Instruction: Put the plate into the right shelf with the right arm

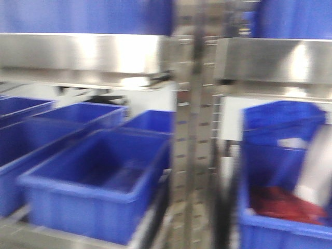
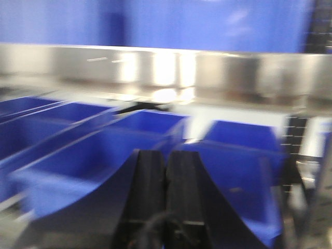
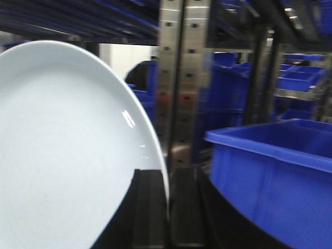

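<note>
Plate [image 3: 67, 155] is not yet in the right shelf [image 1: 275, 59]; I judge the approach nearly done and the placing left. My front view gives the whole run of steel ledges and blue bins [image 1: 98, 181], though blurred. Only the right wrist view shows the plate, pinched on edge between the right gripper [image 3: 167, 179] fingers, near a perforated upright [image 3: 179, 78]. The left gripper [image 2: 166, 155] fingers are pressed together, empty.

Pale white wall [image 3: 119, 54] under bright indoor light

Plain white plate [image 3: 62, 155]; blue bins [image 1: 98, 181]; silver right shelf [image 1: 275, 59]; black left hand [image 2: 166, 158].
</note>
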Robot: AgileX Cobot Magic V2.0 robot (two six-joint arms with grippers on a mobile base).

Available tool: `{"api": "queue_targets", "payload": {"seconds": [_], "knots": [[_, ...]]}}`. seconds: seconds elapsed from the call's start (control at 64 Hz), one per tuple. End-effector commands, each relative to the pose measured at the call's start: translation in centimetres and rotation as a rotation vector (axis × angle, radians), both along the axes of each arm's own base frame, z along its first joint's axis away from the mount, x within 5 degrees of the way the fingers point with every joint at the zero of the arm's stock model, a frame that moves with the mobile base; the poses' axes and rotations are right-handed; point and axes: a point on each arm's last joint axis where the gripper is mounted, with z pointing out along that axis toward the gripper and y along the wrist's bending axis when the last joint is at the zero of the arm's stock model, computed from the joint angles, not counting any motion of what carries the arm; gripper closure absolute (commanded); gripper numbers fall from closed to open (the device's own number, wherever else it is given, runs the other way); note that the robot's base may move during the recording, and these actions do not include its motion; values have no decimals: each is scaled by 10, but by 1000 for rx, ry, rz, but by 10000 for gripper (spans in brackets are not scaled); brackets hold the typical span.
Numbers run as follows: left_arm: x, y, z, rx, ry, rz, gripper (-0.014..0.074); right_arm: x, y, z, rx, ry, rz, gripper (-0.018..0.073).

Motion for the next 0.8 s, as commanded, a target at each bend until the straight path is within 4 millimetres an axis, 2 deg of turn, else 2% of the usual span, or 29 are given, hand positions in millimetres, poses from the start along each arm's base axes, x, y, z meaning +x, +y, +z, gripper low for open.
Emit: {"api": "queue_targets", "payload": {"seconds": [0.0, 0.782], "knots": [[-1, 2, 6, -7, -87, 18, 643, -4, 0, 17, 23, -114, 15, 496], [-1, 2, 6, -7, -87, 18, 643, -4, 0, 17, 23, -114, 15, 496]]}}
